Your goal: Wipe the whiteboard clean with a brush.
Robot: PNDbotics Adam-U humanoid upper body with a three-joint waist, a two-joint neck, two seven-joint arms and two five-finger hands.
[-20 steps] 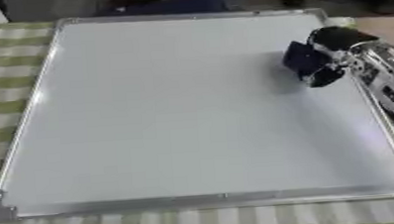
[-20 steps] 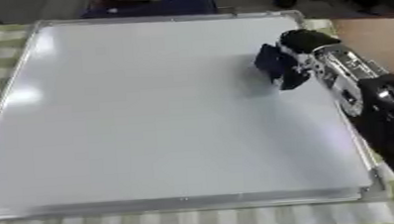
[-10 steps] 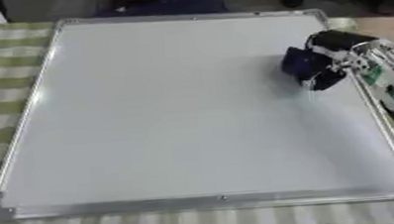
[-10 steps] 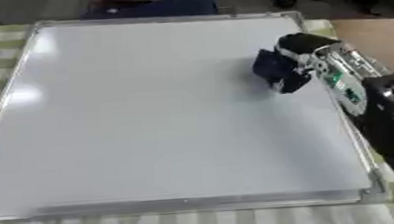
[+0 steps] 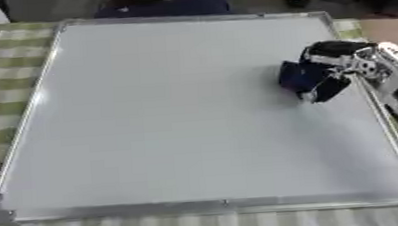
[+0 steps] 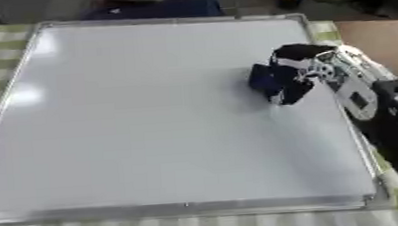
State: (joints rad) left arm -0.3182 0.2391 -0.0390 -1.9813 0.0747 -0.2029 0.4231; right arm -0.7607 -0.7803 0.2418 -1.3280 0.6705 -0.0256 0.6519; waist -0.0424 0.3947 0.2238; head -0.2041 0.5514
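The right hand [image 5: 335, 68] reaches in from the right edge, its fingers curled round a dark blue brush [image 5: 301, 78] pressed on the board [image 5: 167, 117] beneath it. The brush sits at the fingertips, toward the board's middle. The board looks blank.

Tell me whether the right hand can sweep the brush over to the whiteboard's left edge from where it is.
Probably yes. The right hand holds the dark brush against the whiteboard near its right edge, and nothing lies on the board between there and the left edge. Whether the arm stretches that far is not shown.
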